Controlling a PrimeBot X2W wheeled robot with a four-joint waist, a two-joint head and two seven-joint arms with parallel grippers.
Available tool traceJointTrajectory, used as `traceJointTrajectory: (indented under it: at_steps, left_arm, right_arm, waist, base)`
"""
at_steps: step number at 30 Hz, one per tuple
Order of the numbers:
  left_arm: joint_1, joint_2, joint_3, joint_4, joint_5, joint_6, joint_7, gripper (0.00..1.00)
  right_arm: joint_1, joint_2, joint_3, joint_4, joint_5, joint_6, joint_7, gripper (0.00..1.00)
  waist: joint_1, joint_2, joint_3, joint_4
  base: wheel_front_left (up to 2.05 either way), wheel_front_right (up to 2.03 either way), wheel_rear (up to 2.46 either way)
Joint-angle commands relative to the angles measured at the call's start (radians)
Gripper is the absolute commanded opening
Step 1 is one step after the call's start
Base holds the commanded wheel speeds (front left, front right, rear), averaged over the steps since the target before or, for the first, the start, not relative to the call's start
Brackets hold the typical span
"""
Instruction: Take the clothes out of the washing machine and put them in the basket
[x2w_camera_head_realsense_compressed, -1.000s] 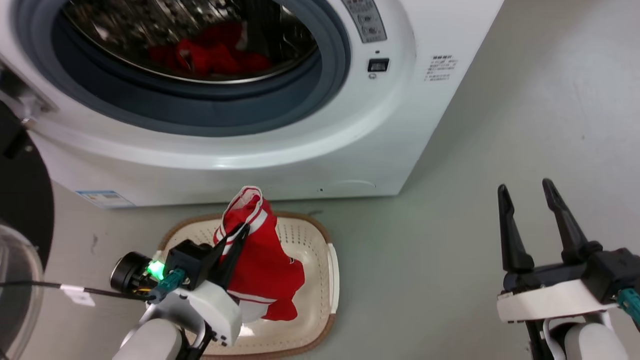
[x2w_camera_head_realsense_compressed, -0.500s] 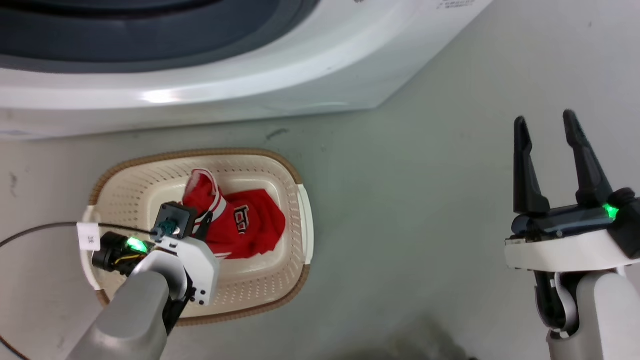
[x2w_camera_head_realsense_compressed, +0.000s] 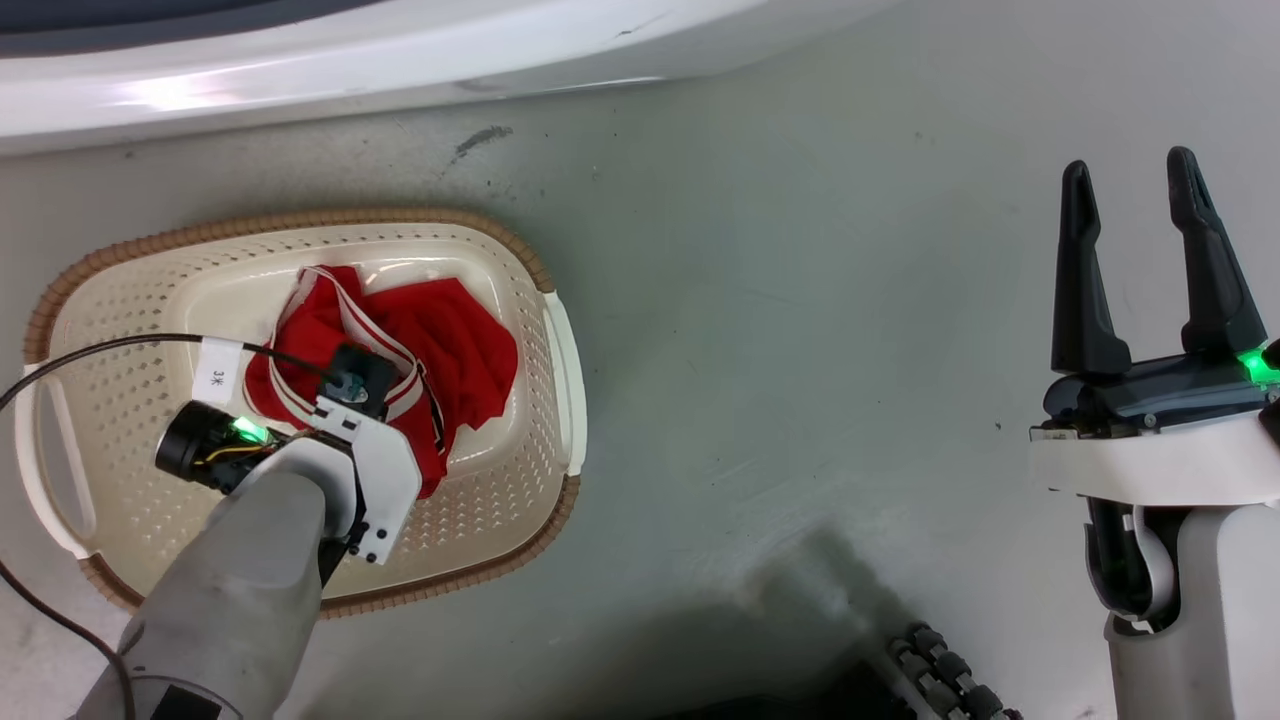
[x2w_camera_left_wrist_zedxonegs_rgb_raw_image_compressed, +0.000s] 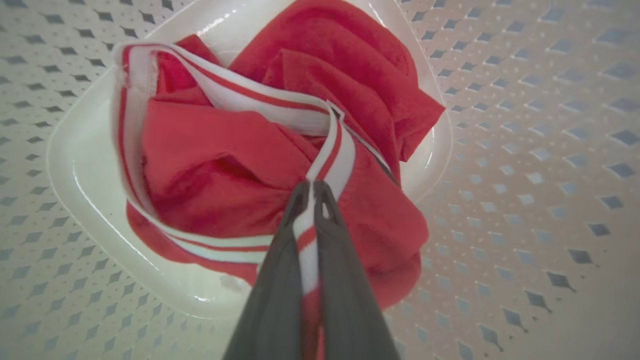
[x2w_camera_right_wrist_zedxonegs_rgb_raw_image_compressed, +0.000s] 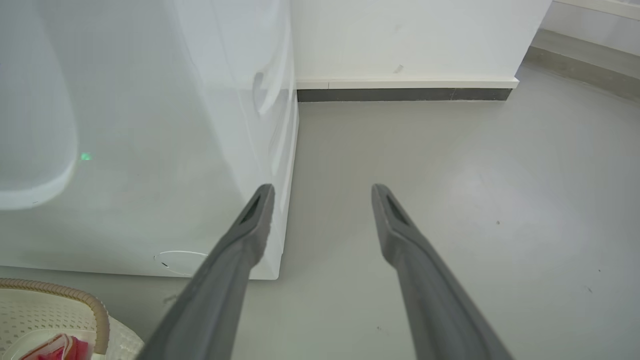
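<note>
Now garment (x2w_camera_head_realsense_compressed: 450, 340) down in basket (x2w_camera_head_realsense_compressed: 300, 218), left gripper (x2w_camera_left_wrist_zedxonegs_rgb_raw_image_compressed: 311, 186) jaws still clamped.

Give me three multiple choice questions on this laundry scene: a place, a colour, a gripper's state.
1. Where does the red garment lie? A on the floor; B in the basket; C on the washing machine.
2. What colour is the basket's rim? A brown; B blue; C black.
3. How is the left gripper? A wide open; B shut on nothing; C shut on the striped trim.
Answers: B, basket walls surround it; A, the woven edge looks brown; C, the trim sits pinched in it.
</note>
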Motion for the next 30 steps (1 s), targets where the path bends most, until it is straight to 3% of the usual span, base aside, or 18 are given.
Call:
traceJointTrajectory:
  at_steps: [1, 3, 4, 5, 20, 23, 30]
  left_arm:
    - [-0.011, -0.003, -0.005, 0.006, 0.0, -0.002, 0.003, 0.0]
    - [-0.015, -0.009, -0.006, 0.015, -0.005, -0.003, 0.003, 0.0]
    - [-0.013, -0.013, -0.009, 0.019, -0.007, -0.003, 0.003, 0.2]
    - [-0.011, -0.015, -0.012, 0.022, -0.005, -0.002, -0.008, 1.0]
    - [0.105, -0.103, 0.025, 0.02, -0.084, 0.003, -0.167, 1.0]
    - [0.135, -0.1, 0.039, -0.032, -0.087, 0.021, -0.18, 1.0]
    - [0.276, -0.056, 0.152, -0.328, -0.074, 0.097, -0.18, 1.0]
  right_arm:
    - [-0.018, 0.002, 0.001, -0.004, 0.006, -0.001, -0.002, 1.0]
    - [-0.018, 0.002, 0.001, 0.0, 0.007, -0.001, -0.002, 1.0]
    - [-0.018, 0.002, 0.0, 0.003, 0.006, -0.001, -0.002, 1.0]
    - [-0.017, 0.002, 0.001, 0.006, 0.004, -0.001, -0.002, 1.0]
    - [0.071, 0.001, 0.019, 0.054, -0.043, -0.001, -0.002, 1.0]
    - [0.095, 0.001, 0.026, 0.06, -0.05, -0.001, -0.002, 1.0]
    - [0.157, 0.001, 0.025, 0.072, -0.067, -0.001, -0.002, 1.0]
  waist:
    - [-0.0002, 0.0, 0.004, -0.002]
    - [-0.0002, 0.0, 0.004, -0.001]
    - [-0.0002, 0.0, 0.0, 0.0]
    - [-0.0002, 0.0, -0.006, 0.001]
    - [-0.0002, 0.0, -0.257, 0.085]
    - [-0.0002, 0.0, -0.315, 0.098]
    - [-0.0002, 0.0, -0.434, 0.13]
  base:
    - [0.0, 0.0, 0.0]
    - [0.0, 0.0, 0.0]
    - [0.0, 0.0, 0.0]
    - [0.0, 0.0, 0.0]
    - [0.0, 0.0, 0.0]
    - [0.0, 0.0, 0.0]
    - [0.0, 0.0, 0.0]
